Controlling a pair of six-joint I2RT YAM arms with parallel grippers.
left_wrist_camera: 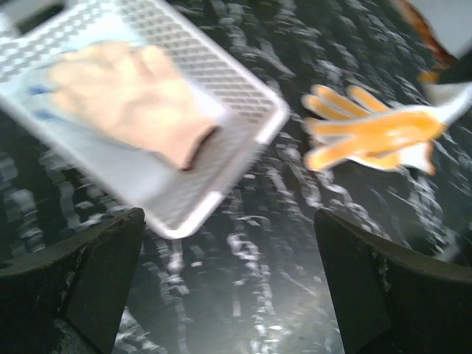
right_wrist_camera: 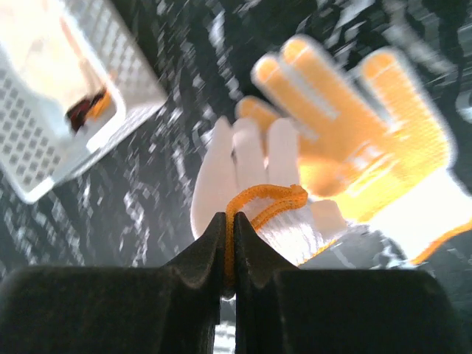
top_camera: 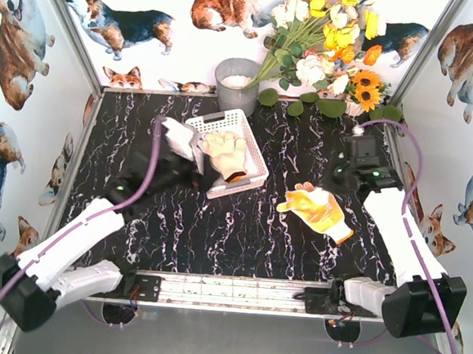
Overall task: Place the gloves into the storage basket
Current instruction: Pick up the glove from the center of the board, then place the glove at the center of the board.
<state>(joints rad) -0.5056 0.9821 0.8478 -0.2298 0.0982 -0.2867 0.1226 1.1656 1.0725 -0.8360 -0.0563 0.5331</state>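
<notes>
Roughly halfway, by my guess. The white latticed plastic storage basket [top_camera: 236, 185] sits left of centre, and a cream knit glove with a dark orange cuff [top_camera: 224, 153] is already lying inside it. The left wrist view hints at something pale with blue marks underneath, but it's too smeared to call.

What's left is two yellow and white work gloves with orange-trimmed cuffs [top_camera: 316, 208], out on the desk well to the right of the basket. The right wrist view shows the white fingers of one poking out beside the other. I can't tell whether they're both resting on the desk or one's just lifted.

The right gripper [right_wrist_camera: 228, 221] has its jaws clenched on a thin orange loop [right_wrist_camera: 262, 199] at the cuff end. The left gripper [left_wrist_camera: 228, 243] is just beside the basket, jaws spread wide with nothing between them.

So what remains, as I read it, is to carry that glove across and drop it in. A skinny loop is a sketchy thing to hang a floppy glove from, imo.

Surroundings:
- White walls printed with corgis [top_camera: 22, 86] close in three sides.
- The desk [top_camera: 216, 233] is black with white marble veining, with a pale metal rail [top_camera: 228, 289] along the near edge.
- At the back there's a bunch of yellow and white artificial flowers [top_camera: 325, 36] and a grey round bucket [top_camera: 235, 85].
</notes>
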